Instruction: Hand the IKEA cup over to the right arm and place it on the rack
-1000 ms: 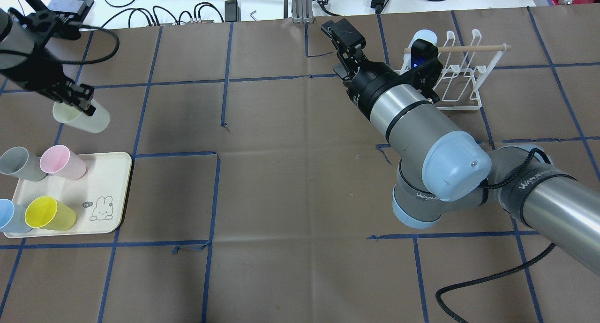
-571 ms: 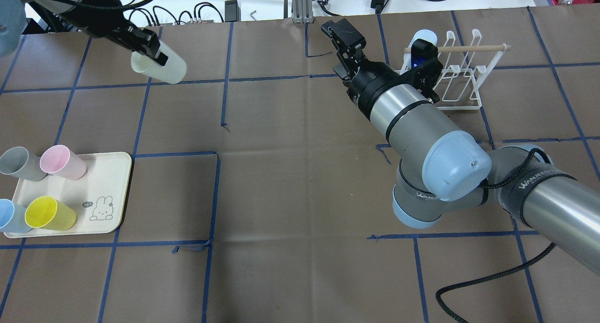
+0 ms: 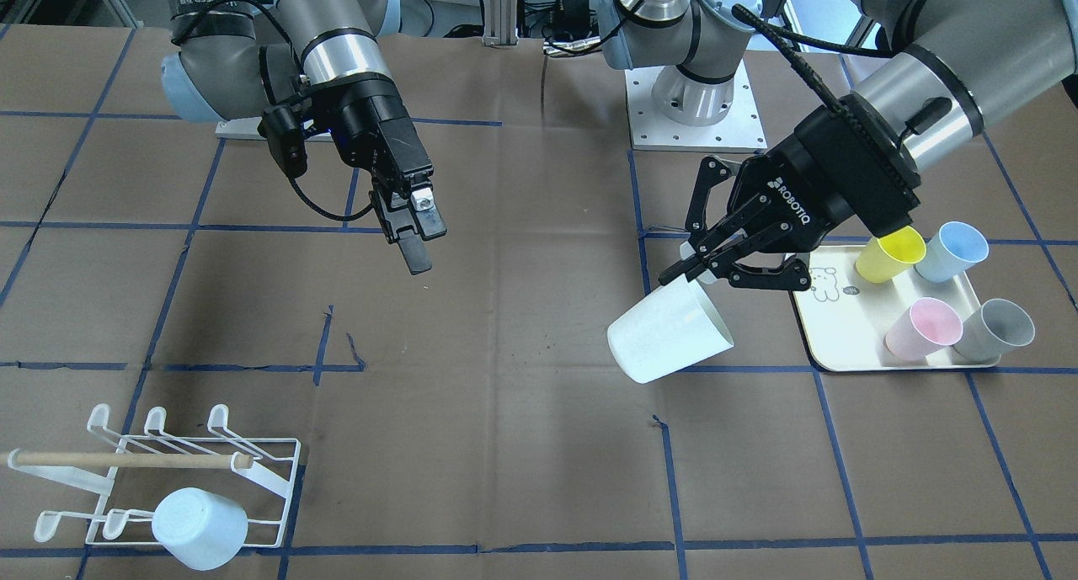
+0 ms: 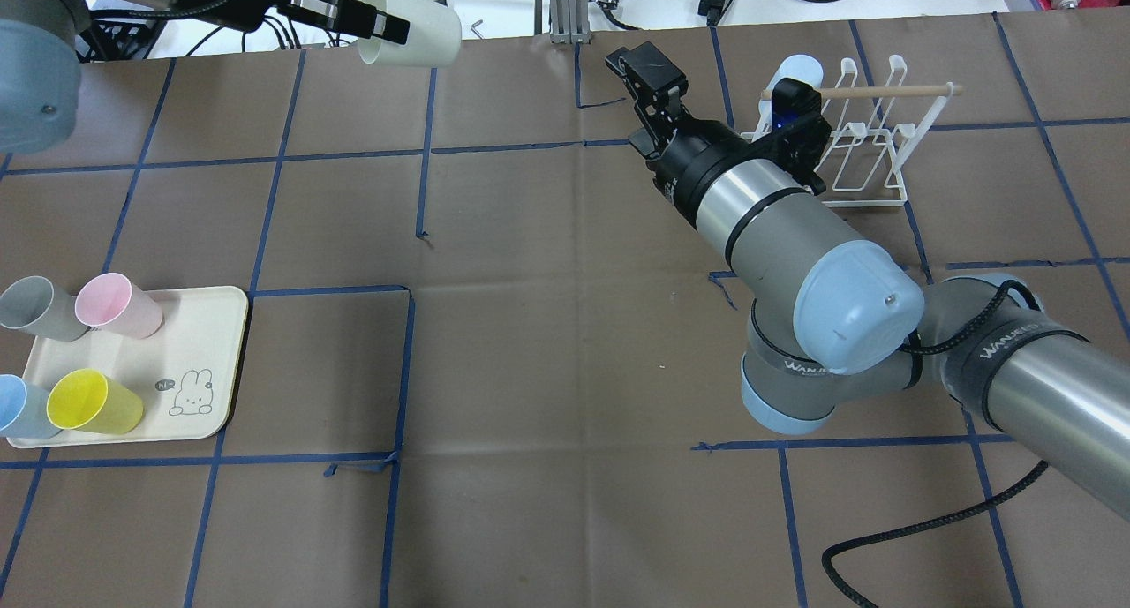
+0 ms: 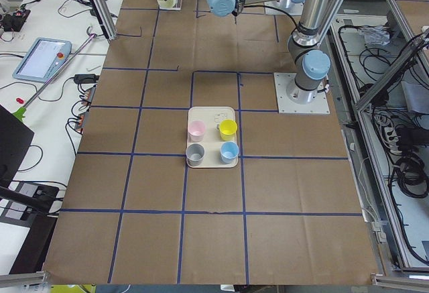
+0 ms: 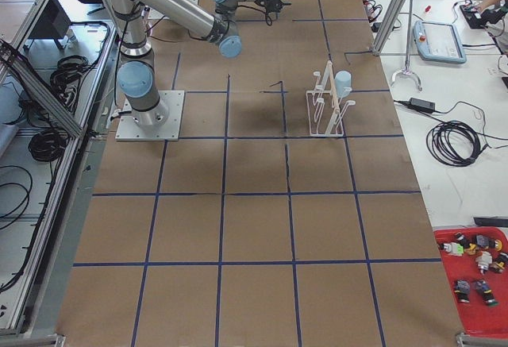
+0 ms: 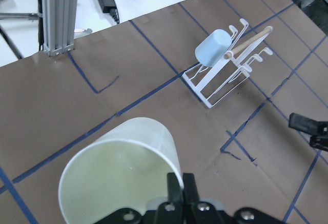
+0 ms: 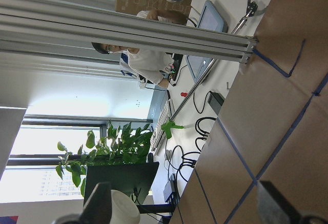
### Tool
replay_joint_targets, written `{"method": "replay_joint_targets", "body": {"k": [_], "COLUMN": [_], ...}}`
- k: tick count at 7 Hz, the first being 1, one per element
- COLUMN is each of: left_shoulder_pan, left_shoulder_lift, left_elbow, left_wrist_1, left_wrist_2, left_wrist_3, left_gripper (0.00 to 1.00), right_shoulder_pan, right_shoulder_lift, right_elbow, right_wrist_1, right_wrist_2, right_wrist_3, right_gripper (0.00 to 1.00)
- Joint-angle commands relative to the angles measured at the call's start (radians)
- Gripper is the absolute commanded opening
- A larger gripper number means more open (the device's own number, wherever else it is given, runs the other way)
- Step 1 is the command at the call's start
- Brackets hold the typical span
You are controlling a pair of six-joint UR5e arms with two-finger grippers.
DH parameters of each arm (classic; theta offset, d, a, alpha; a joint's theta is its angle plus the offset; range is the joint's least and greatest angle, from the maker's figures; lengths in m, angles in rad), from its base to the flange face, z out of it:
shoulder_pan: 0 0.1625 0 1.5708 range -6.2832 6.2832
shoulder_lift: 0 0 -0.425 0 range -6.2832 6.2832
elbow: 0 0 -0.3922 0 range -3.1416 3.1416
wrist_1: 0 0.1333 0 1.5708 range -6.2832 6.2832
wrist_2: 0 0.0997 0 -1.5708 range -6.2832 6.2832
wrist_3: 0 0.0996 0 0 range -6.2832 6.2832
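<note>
- The left arm point(image 3: 926, 83) has its jaws closed narrow on the rim of the cream IKEA cup point(image 3: 669, 340): the left wrist view shows one finger inside the mouth and the other outside the wall.
- The cup hangs tilted off the bench point(image 4: 547, 326), its base pointing away from the jaws and its mouth turned back toward them. It is on the robot's left half, well away from the cream tray point(image 3: 842, 332), toward the far edge.
- The right arm point(image 4: 777, 228) has its jaws spread wide and holding nothing. Its wrist view shows the two fingertips at opposite edges of the frame, with only open space between.
- The right jaws hover above the bench, well apart from the cup and pointing toward the far edge.
- The white wire rack point(image 4: 883, 198) stands on the robot's right, near the right wrist. A pale blue cup point(image 3: 200, 528) sits upturned on one prong.
- On the tray stand four cups: yellow point(image 3: 891, 254), blue point(image 3: 952, 250), pink point(image 3: 923, 327) and grey point(image 3: 998, 329).
</note>
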Motion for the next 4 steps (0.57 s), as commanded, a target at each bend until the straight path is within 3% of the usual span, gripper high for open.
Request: {"method": "replay_joint_targets", "body": {"k": [1, 4], "left_shoulder_pan": [0.003, 0.000], "left_shoulder_lift": [-0.021, -0.013], "left_elbow": [-0.153, -0.444], "left_wrist_1": [0.356, 0.857], "left_wrist_2": [-0.130, -0.275], "left_wrist_3": [0.006, -0.042], "left_gripper": [0.00, 0.00], "right_shoulder_pan": [0.003, 0.047], "right_shoulder_lift": [-0.002, -0.033], "right_elbow": [0.000, -0.003], "right_wrist_1": [0.040, 0.090], "right_wrist_2": [0.008, 0.005], "right_wrist_3": [0.166, 0.314], "right_gripper": [1.00, 1.00]}}
